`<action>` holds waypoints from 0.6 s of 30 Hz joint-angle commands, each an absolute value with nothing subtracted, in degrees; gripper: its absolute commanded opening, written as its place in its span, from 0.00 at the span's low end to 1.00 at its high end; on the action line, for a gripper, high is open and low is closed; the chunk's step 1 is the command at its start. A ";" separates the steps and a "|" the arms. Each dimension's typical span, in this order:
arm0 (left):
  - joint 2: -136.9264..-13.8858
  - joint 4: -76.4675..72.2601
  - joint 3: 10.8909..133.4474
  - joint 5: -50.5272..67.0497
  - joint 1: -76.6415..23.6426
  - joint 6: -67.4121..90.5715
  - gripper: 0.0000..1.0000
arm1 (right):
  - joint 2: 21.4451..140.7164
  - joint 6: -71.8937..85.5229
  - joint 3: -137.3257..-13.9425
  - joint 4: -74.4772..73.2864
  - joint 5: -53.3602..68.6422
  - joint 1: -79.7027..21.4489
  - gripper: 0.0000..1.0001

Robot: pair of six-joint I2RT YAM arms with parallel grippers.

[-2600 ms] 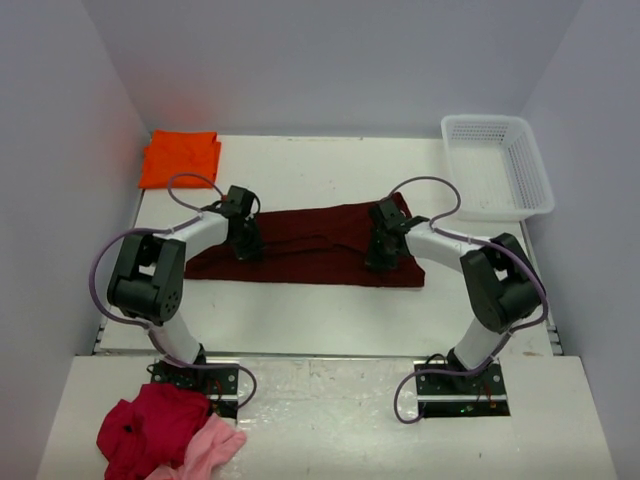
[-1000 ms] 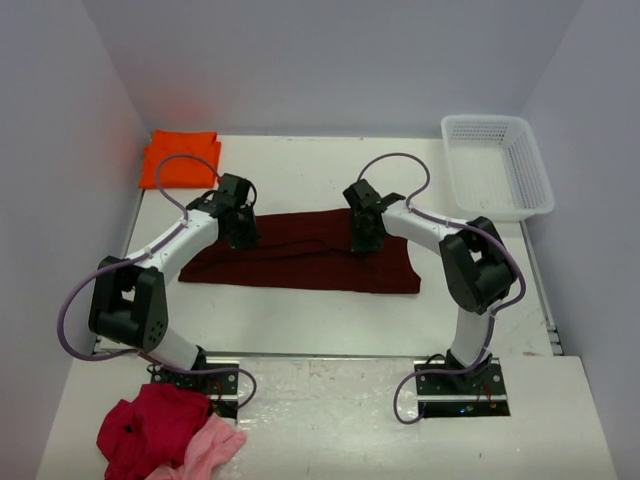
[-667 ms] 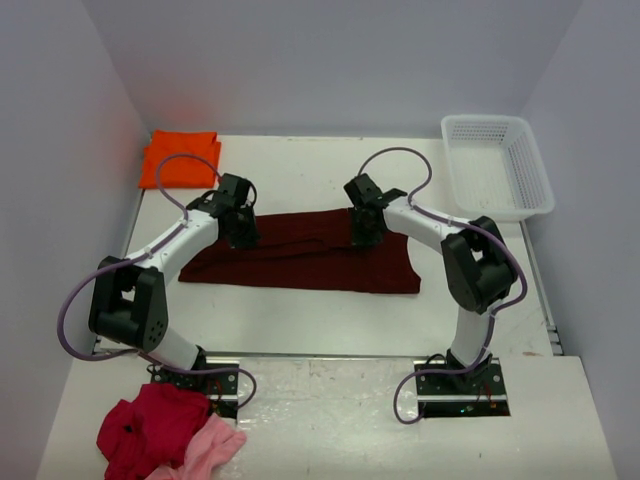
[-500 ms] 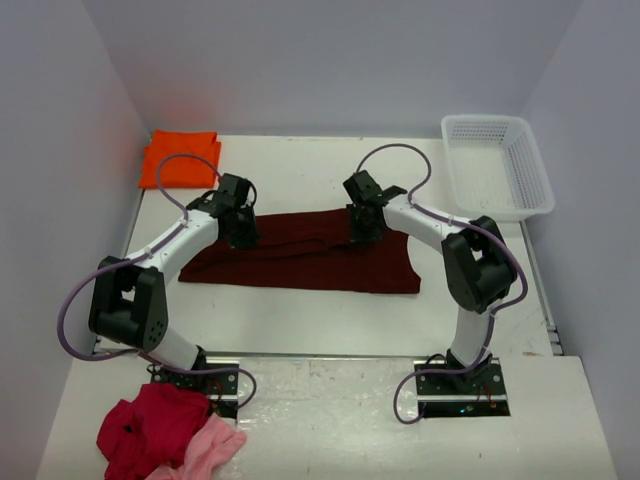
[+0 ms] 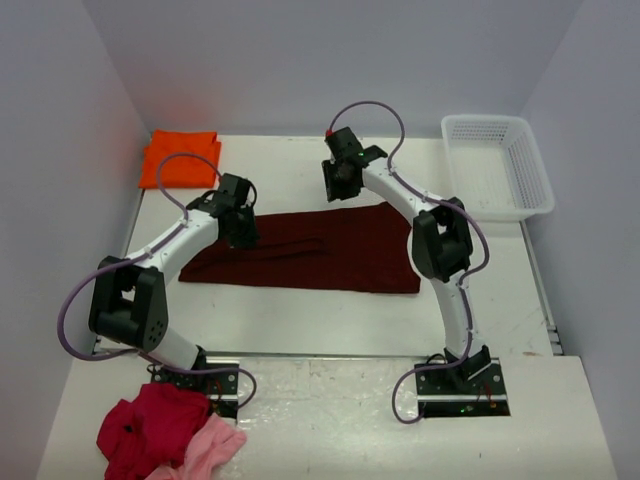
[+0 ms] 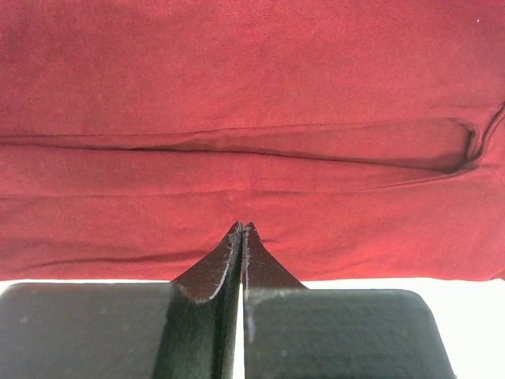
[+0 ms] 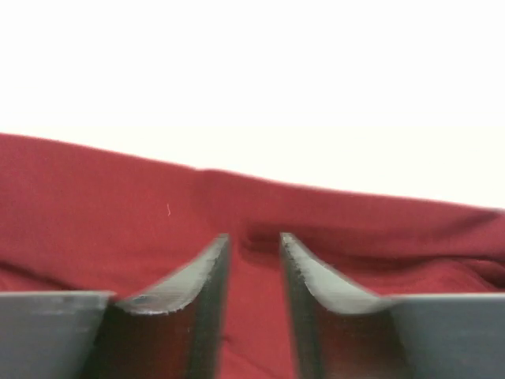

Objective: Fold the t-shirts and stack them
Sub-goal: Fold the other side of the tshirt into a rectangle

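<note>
Mid-table [image 5: 300, 320], the maroon t-shirt [image 5: 320, 250] lies folded lengthwise. Left gripper [image 5: 243, 232], pressed together, is raised above the shirt while the right gripper [image 5: 338, 188] hovers spread, empty. Folded orange t-shirt [image 5: 180, 157] sits in the far-left corner, probably the stack spot.

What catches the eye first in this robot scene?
A long dark maroon t-shirt lies flat across the middle of the table, the left arm and right arm bent over it. A folded bright orange t-shirt glows in the far left corner; a white basket sits far right.
</note>
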State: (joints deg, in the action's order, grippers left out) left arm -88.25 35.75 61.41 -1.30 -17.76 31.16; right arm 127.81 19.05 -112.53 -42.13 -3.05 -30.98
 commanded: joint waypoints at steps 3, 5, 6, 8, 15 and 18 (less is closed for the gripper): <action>-87.19 37.00 62.93 -3.16 -18.02 29.79 0.00 | 132.10 15.38 -123.30 -45.35 -0.79 -27.86 0.42; -86.84 39.53 63.10 -7.98 -18.02 31.36 0.00 | 127.65 15.73 -119.64 -45.62 -1.67 -28.21 0.42; -86.49 40.25 63.19 -10.26 -18.02 31.81 0.00 | 124.83 16.52 -116.31 -44.75 -2.10 -28.73 0.42; -86.40 41.74 63.19 -16.24 -18.02 32.08 0.00 | 118.33 20.71 -102.35 -40.02 -2.03 -29.27 0.42; -94.21 50.97 69.16 -31.45 -17.93 34.10 0.02 | 94.67 28.64 -70.42 -27.96 4.04 -32.16 0.39; -96.50 52.21 69.44 -36.19 -17.93 35.68 0.07 | 91.41 31.28 -63.74 -26.11 5.37 -33.21 0.00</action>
